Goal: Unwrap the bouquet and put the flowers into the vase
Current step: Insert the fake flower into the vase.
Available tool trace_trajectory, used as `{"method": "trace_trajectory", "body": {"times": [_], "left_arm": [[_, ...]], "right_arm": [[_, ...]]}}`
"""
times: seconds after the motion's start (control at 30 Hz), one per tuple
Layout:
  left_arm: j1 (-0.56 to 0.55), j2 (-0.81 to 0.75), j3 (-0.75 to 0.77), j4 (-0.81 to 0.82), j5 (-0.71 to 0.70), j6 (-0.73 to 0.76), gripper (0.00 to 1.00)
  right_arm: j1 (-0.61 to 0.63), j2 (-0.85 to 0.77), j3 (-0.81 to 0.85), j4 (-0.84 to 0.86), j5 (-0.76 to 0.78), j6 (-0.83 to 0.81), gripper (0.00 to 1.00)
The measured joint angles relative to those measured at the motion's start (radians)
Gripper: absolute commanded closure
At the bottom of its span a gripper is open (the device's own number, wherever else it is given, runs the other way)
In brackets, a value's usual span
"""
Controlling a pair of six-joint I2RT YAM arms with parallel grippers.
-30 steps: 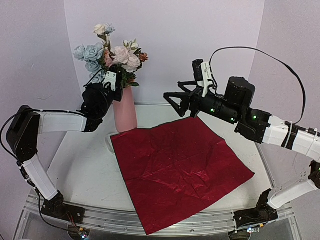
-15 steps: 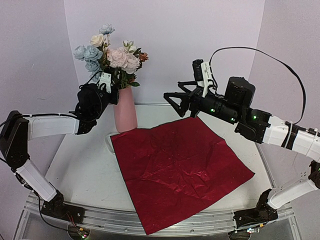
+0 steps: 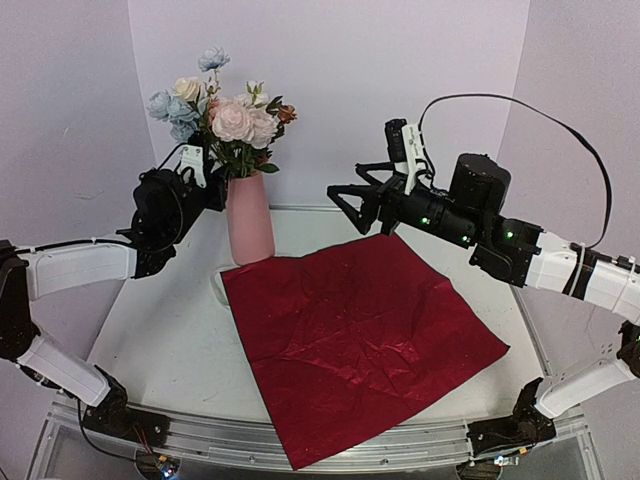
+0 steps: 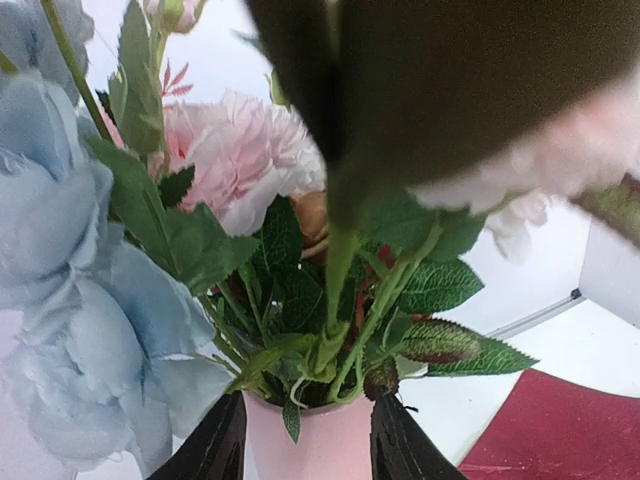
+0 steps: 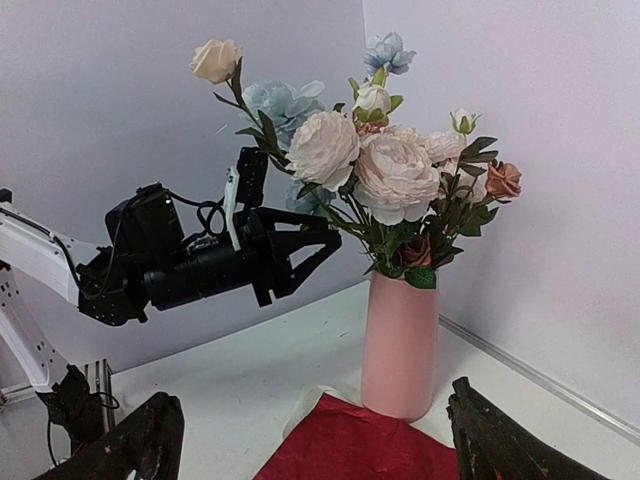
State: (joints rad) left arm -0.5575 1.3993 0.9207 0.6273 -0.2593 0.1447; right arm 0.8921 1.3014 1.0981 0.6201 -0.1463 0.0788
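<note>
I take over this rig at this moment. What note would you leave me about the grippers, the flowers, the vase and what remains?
Left gripper: open, holding nothing, by the stems of the flowers, above the vase.
Right gripper: open, empty, in the air near the far corner of the wrapping paper.
The flowers stand in the vase; the paper lies spread flat on the table.
Done: unwrapping, placing.
To do: seemingly only drawing the arms clear.

Vase (image 4: 310, 440) base by paper's far left corner

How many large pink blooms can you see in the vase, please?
2, side by side mid-bunch above the vase: the leftward bloom and the rightward bloom in the right wrist view. More may be hidden behind the leaves.
</note>
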Motion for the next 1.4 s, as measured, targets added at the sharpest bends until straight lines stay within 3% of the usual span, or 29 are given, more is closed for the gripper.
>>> {"method": "trace_trajectory", "body": {"times": [1.07, 1.17, 1.37, 1.4], "left_arm": [[0.000, -0.071, 0.038, -0.002, 0.066, 0.049, 0.63], [0.000, -0.073, 0.056, -0.001, 0.071, 0.057, 0.70], [0.000, -0.087, 0.080, 0.001, 0.081, 0.063, 0.99], [0.000, -0.090, 0.081, 0.000, 0.082, 0.064, 1.00]], "right_arm": [[0.000, 0.000, -0.002, 0.000, -0.003, 0.000, 0.07], [0.000, 0.000, -0.002, 0.000, -0.003, 0.000, 0.07], [0.000, 0.000, -0.002, 0.000, -0.003, 0.000, 0.07], [0.000, 0.000, -0.002, 0.000, -0.003, 0.000, 0.07]]}}
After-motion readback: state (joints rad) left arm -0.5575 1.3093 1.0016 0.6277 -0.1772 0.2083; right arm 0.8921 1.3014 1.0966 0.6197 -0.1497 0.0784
